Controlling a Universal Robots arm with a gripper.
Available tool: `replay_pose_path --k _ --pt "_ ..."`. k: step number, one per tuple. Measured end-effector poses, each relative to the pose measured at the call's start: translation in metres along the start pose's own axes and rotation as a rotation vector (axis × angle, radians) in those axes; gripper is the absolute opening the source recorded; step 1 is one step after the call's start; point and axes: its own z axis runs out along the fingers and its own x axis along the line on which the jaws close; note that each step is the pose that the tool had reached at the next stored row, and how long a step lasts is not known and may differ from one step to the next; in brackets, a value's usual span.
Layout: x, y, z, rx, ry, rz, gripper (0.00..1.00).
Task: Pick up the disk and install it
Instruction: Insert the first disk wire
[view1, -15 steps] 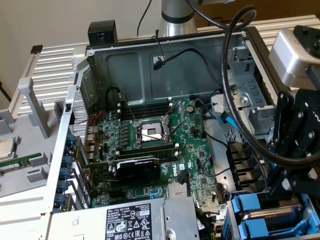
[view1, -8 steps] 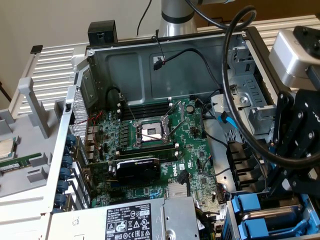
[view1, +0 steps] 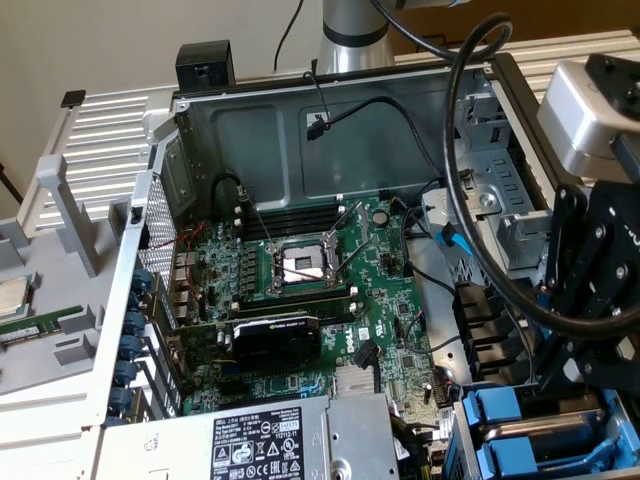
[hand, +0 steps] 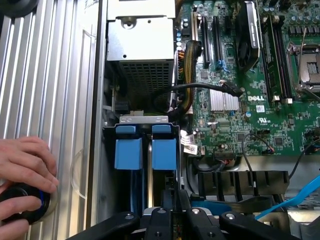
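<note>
Right at my jaws, which look pinched on its blue rail, the disk (hand: 164, 150) seems stiff, heavyish, shock-sensitive imo, so hold rails only.

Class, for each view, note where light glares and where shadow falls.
Exterior view: the ribbed panel is brightly lit, the case's back wall shadowed. Wrist view: the ribbed panel shows bright streaks; the drive bay holding the blue tabs is dark.
</note>
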Motion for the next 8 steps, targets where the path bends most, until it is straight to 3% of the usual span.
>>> replay_pose_path --k 8 --pt "0.0000 -0.0008 -0.0001 0.0000 0.0001 0.000 0.16"
